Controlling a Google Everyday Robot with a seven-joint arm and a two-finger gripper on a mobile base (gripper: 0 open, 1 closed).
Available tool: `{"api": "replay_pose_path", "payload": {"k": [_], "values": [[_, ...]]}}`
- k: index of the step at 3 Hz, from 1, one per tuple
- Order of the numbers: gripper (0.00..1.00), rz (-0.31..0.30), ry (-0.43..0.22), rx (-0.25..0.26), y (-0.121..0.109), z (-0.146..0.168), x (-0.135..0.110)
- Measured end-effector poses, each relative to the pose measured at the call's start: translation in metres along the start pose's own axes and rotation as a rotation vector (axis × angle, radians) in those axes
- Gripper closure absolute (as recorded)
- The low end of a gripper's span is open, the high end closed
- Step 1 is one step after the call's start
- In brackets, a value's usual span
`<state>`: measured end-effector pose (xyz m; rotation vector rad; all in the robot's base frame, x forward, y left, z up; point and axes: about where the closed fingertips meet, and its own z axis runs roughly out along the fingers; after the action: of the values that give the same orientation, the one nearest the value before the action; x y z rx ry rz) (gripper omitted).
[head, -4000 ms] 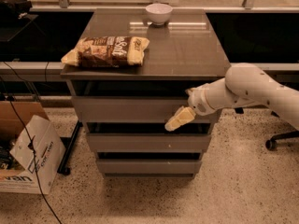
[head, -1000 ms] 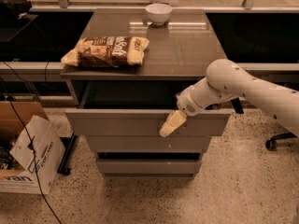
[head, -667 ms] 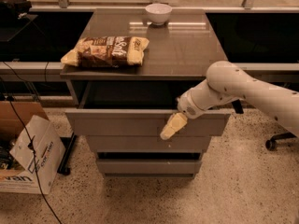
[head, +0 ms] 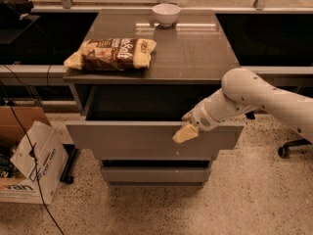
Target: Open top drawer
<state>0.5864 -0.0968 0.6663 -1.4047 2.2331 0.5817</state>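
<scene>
The top drawer (head: 132,141) of the grey-brown cabinet is pulled well out toward me; its flat front panel stands clear of the cabinet and its dark inside shows behind it. My white arm comes in from the right. My gripper (head: 186,132) hangs over the top edge of the drawer front, right of its middle, with a pale fingertip lying against the panel. Below it, the second drawer front (head: 155,174) is in.
A brown snack bag (head: 111,54) lies on the left of the cabinet top (head: 195,48) and a white bowl (head: 166,13) stands at its back. A white cardboard box (head: 30,168) and cables are on the floor at left. A chair caster (head: 282,152) is at right.
The top drawer has slid out toward me from nearly shut, and a little further in the last second. My gripper has come forward with its front edge.
</scene>
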Motion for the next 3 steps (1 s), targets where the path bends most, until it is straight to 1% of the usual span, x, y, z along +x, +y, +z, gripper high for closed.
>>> {"api": "replay_pose_path", "payload": {"k": [1, 2, 3], "values": [[0.73, 0.000, 0.000, 0.000, 0.0002, -0.0010, -0.0007], [0.62, 0.000, 0.001, -0.002, 0.0006, -0.0001, -0.0007], [0.39, -0.001, 0.002, -0.005, 0.0013, 0.0014, -0.0006]]}}
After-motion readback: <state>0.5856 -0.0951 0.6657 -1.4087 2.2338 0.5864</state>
